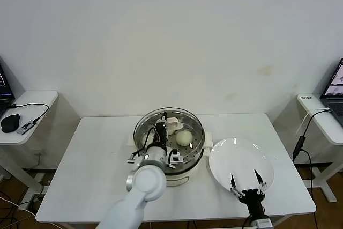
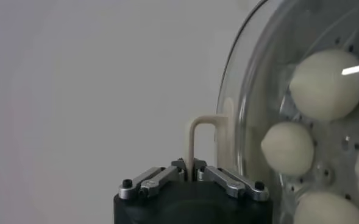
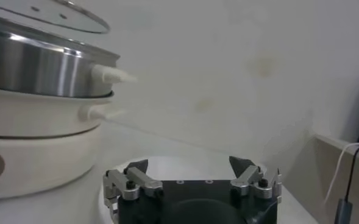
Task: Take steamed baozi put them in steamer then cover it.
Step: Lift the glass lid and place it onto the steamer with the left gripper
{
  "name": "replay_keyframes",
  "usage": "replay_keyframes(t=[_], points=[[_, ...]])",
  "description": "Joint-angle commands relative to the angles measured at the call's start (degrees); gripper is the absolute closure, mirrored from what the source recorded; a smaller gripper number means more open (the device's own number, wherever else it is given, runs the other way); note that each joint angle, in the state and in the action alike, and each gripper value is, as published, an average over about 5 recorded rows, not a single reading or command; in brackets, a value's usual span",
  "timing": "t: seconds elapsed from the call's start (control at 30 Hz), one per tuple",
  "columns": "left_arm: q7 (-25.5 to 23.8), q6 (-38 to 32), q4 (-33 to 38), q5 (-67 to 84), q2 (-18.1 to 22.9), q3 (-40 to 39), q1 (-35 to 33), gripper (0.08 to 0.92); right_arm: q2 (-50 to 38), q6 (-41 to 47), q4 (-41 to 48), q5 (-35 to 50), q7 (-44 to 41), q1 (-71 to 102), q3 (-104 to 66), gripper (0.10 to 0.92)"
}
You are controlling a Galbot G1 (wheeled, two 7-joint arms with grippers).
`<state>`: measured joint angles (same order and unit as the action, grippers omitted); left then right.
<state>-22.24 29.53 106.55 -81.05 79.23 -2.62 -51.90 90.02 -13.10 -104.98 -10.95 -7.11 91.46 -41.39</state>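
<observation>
Four steamed baozi (image 2: 324,84) are seated in the steamer (image 1: 140,132); the cover (image 2: 252,91) is held above by its handle, left gripper (image 2: 192,175) fingers clamped. Right gripper (image 1: 247,184) fingers are spread over the plate (image 1: 225,156).

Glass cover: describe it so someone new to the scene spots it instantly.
On the white table, find the shiny steel steamer at its centre, left of the empty white plate. The cover is the clear metal-rimmed disc over the steamer, baozi showing through it. Its cream loop handle is pinched in the left gripper.
</observation>
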Motion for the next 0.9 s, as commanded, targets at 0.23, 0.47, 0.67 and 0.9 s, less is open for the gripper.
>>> replay_keyframes(t=[0.23,0.47,0.67,0.9], points=[[0.85,-1.77,-2.49,-6.41,3.93,0.53,-1.84,0.860,0.08,-0.06,0.30,-0.29,-0.03,-0.01,0.58,0.203],[1.26,-2.23,-2.62,-7.08,4.32,0.93,-2.86,0.860,0.07,-0.02,0.37,-0.15,-0.17,-0.16,1.04,0.203],[1.66,-2.65,-3.09,-7.69,4.55,1.34,-3.22,0.860,-0.09,-0.19,0.65,-0.06,-0.22,-0.18,1.16,0.203],[2.01,-2.82,-3.95,-7.70,4.82,1.95,-2.74,0.860,-0.24,-0.25,0.73,0.02,-0.30,-0.12,1.17,0.203]])
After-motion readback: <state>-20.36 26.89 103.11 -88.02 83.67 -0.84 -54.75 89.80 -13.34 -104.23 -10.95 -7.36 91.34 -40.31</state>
